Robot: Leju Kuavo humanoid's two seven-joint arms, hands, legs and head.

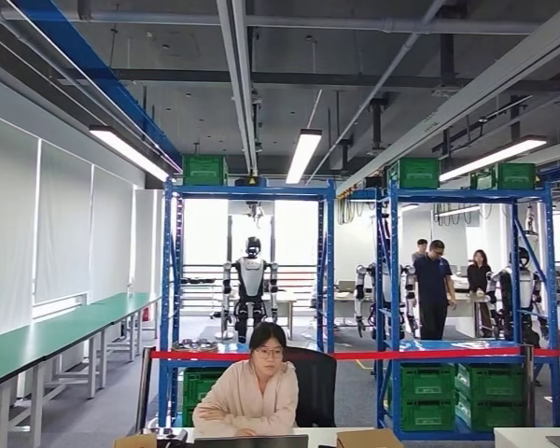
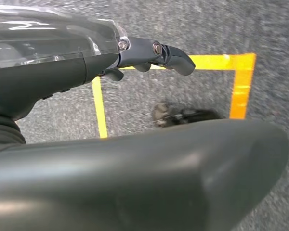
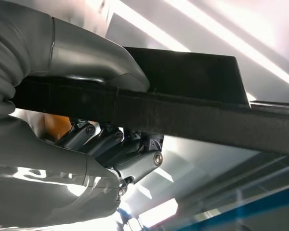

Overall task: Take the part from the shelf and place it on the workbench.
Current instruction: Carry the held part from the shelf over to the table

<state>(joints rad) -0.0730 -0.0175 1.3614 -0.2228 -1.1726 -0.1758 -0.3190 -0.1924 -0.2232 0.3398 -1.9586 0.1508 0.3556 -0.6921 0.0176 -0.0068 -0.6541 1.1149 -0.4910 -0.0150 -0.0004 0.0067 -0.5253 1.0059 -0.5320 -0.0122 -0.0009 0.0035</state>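
My right hand (image 3: 110, 144) grips a flat black part (image 3: 194, 77) with a rough dark edge, the thumb lying over its face and the dark fingers (image 3: 136, 163) curled beneath it. That view looks up at ceiling lights. My left hand (image 2: 63, 72) hangs over grey carpet, its fingers (image 2: 172, 54) stretched out straight and holding nothing. In the head view a blue shelf (image 1: 168, 280) stands ahead at the middle, and a long green workbench (image 1: 51, 336) runs along the left wall.
A person (image 1: 252, 387) sits at a desk straight ahead, in front of a red tape barrier (image 1: 376, 355). A second blue shelf (image 1: 393, 280) on the right holds green crates (image 1: 427, 383). People and other robots stand farther back. Yellow tape (image 2: 241, 86) marks the floor.
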